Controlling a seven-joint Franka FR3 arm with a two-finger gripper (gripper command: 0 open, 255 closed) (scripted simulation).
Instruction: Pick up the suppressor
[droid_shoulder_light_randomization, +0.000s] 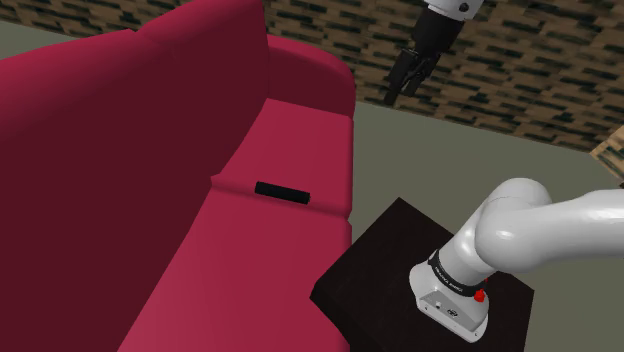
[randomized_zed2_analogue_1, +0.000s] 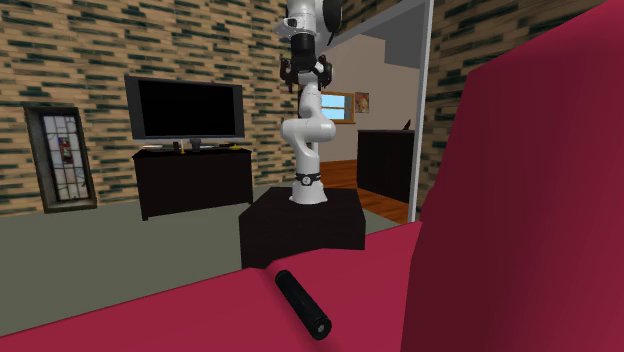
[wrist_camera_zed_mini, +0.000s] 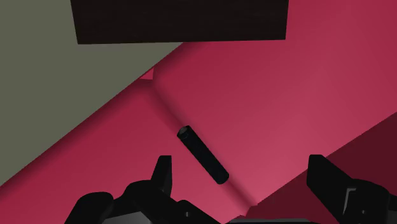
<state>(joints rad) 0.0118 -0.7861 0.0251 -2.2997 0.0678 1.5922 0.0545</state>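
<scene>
Suppressor (wrist_camera_zed_mini: 202, 154) — black, along sofa (wrist_camera_zed_mini: 286, 114) cushion seam

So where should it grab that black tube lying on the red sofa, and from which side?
Probably around the middle of the black tube, coming straight down from above. It is a slim cylinder lying flat along a crease in the sofa seat, so the open gripper could straddle its width, with the fingers closing across its length.

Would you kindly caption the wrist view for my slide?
Open pincer above the black suppressor lying on the red sofa seat.
</scene>
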